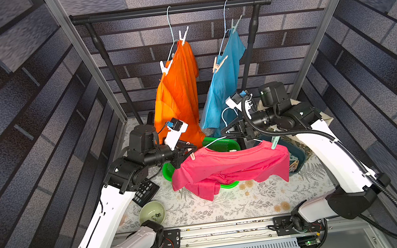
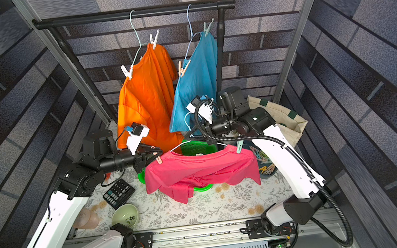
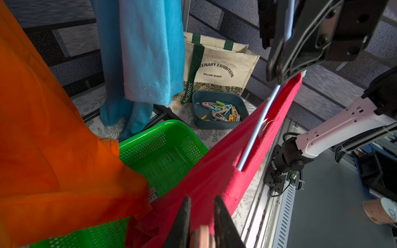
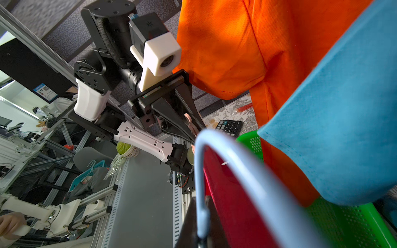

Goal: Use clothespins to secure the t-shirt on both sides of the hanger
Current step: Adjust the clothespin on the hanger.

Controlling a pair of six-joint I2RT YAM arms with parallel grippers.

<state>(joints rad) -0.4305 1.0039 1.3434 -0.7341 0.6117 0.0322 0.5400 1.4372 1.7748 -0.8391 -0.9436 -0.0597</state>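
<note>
Floral tabletop (image 2: 202, 213) bears calculator (image 2: 118, 193), bowl (image 2: 124, 215); pink t-shirt (image 2: 202, 170) seemingly covers green basket (image 2: 196, 148).

Table (image 1: 252, 201) has a fern-print cloth over it. Green plastic basket (image 3: 163, 150) sits about in the middle. On the robot's right, a dark blue tray (image 3: 214, 125) full of pastel clothespins (image 3: 221, 110) sits right by a standing tote bag (image 3: 221, 64). On the left, near the front, there's a calculator (image 2: 118, 192), with a green bowl (image 2: 124, 216) just beside it.
</note>
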